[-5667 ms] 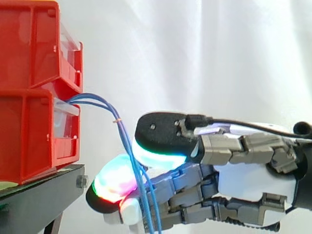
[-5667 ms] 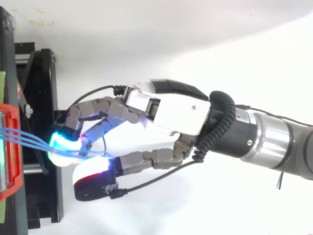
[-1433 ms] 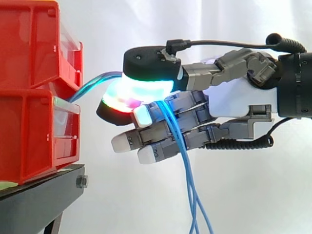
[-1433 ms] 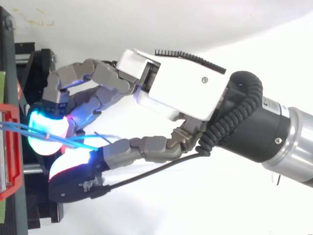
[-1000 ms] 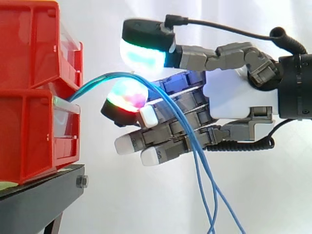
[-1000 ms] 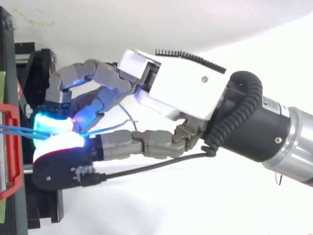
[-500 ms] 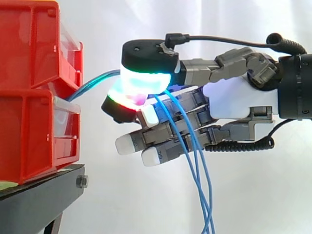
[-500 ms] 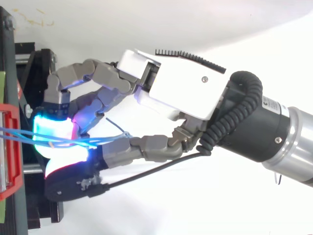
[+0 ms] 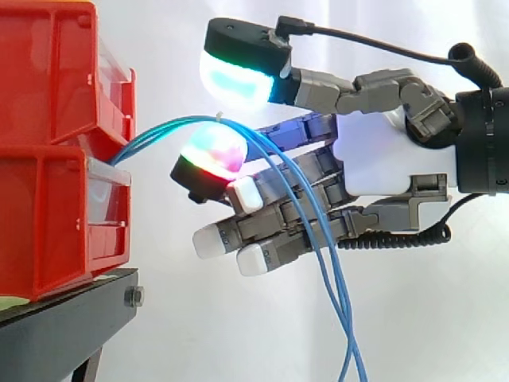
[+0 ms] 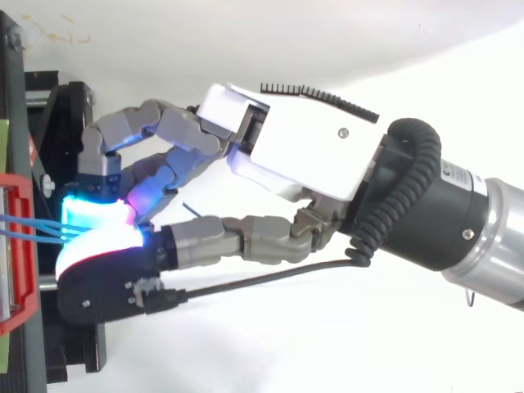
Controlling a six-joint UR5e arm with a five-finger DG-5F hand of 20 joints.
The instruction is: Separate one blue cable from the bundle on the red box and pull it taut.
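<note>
Several blue cables (image 9: 169, 124) leave the gap between the stacked red bins (image 9: 56, 143) and arc to the right. They lie over one glowing red-green fingertip (image 9: 211, 151) of my hand (image 9: 382, 151), then hang down across the other fingers and off the bottom edge. The thumb, with its cyan-green pad (image 9: 237, 79), is lifted well above that fingertip, so nothing is pinched. In the top view the cables (image 10: 33, 227) run from the bin's rim (image 10: 20, 246) under the glowing pads of the hand (image 10: 303, 155). I see no single cable apart from the others.
The red bins sit on a black stand (image 9: 64, 326) at the left, with the white curtain behind. In the top view the stand's frame (image 10: 70, 123) lies just beyond the fingertips. The arm comes in from the right.
Half a second ago the thumb pad pressed down on the fingertip with the cables between them. Now the thumb is lifted and the cables only rest over the finger.
</note>
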